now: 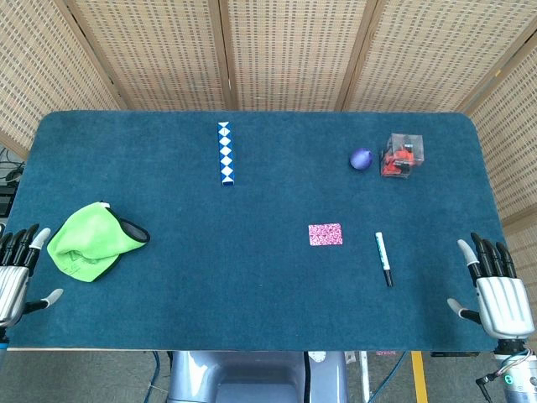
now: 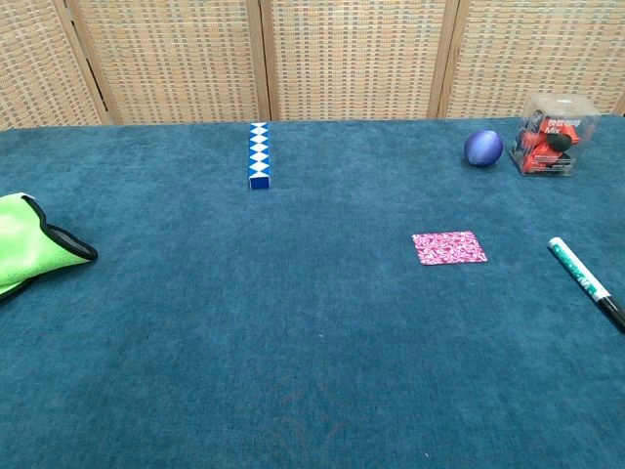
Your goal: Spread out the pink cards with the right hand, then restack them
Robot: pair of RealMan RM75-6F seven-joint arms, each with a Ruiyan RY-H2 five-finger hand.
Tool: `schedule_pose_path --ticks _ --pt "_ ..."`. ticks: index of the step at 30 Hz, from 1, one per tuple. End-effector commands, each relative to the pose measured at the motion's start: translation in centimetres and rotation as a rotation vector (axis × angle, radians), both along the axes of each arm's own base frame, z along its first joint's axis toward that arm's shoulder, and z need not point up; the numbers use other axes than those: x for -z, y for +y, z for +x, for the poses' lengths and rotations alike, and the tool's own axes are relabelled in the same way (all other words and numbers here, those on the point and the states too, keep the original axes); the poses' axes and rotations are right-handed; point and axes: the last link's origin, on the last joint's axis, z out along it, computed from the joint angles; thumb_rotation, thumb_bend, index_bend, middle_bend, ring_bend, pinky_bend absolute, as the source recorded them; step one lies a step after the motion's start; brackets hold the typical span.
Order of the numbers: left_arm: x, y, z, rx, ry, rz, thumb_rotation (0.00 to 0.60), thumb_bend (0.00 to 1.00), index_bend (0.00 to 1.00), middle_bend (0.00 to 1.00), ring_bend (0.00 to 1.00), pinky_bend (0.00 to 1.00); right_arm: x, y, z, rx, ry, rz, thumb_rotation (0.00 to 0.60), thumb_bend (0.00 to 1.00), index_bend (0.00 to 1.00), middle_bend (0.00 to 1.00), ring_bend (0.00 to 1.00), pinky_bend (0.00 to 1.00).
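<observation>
Cards first: in the head view the pink cards sit as one neat stack on the blue table cloth, right of centre and just left of a marker pen, with nothing fanned out, so the spreading step looks not yet begun and the restacking lies beyond it. The right hand hovers over the table's near right edge, fingers apart and holding nothing, well apart from the stack; the left hand hovers likewise released over the near left edge, beside a green cloth. In the chest view neither hand appears; the stack lies flat and squared, untouched, between the table's middle and the pen.
</observation>
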Motion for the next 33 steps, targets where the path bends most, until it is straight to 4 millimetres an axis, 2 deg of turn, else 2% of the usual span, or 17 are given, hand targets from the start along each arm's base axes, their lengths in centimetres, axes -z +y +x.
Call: schedule_pose_path --ticks 1,8,11,14,16,17,18,19,21,29,33 --pt "0.0 0.0 0.0 0.001 -0.001 0.001 0.600 0.00 0.00 0.00 0.00 0.00 0.0 0.1 0.0 0.001 0.001 0.001 0.600 0.03 0.00 0.00 0.00 0.00" --pt "0.0 0.0 0.0 0.006 -0.002 0.007 0.600 0.00 0.00 0.00 0.00 0.00 0.6 0.0 0.3 -0.010 0.000 0.041 0.600 0.04 0.00 0.00 0.00 0.00" --pt "0.0 0.0 0.0 0.007 -0.006 0.012 0.600 0.00 0.00 0.00 0.00 0.00 1.6 -0.8 0.7 -0.042 0.027 0.098 0.600 0.16 0.00 0.00 0.00 0.00" --pt "0.0 0.0 0.0 0.007 -0.007 0.011 0.600 0.00 0.00 0.00 0.00 0.00 3.1 -2.3 1.5 -0.082 0.053 0.193 0.600 0.41 0.00 0.00 0.00 0.00" --pt "0.0 0.1 0.0 0.007 -0.006 0.010 0.600 0.00 0.00 0.00 0.00 0.00 4.0 -3.4 2.2 -0.095 0.035 0.262 0.600 0.65 0.00 0.00 0.00 0.00" --pt "0.0 0.1 0.0 0.006 -0.006 0.009 0.600 0.00 0.00 0.00 0.00 0.00 4.5 -3.9 2.5 -0.098 0.021 0.300 0.600 0.72 0.00 0.00 0.00 0.00" --pt "0.0 0.1 0.0 0.005 -0.006 0.008 0.600 0.00 0.00 0.00 0.00 0.00 5.4 -4.9 3.2 -0.099 0.000 0.359 0.600 0.83 0.00 0.00 0.00 0.00" --pt "0.0 0.2 0.0 0.002 -0.005 0.007 0.600 0.00 0.00 0.00 0.00 0.00 7.3 -7.0 4.4 -0.097 -0.022 0.458 0.600 0.92 0.00 0.00 0.00 0.00" --pt "0.0 0.2 0.0 -0.002 -0.004 0.007 0.600 0.00 0.00 0.00 0.00 0.00 8.6 -9.2 5.3 -0.078 -0.022 0.518 0.600 0.99 0.00 0.00 0.00 0.00" --pt "0.1 0.3 0.0 -0.011 -0.001 0.004 0.600 0.00 0.00 0.00 0.00 0.00 13.0 -13.8 8.0 -0.024 -0.043 0.618 0.600 1.00 0.00 0.00 0.00 0.00" --pt "0.0 0.3 0.0 -0.013 -0.001 0.004 0.600 0.00 0.00 0.00 0.00 0.00 14.4 -14.9 8.8 -0.007 -0.042 0.627 0.600 1.00 0.00 0.00 0.00 0.00"
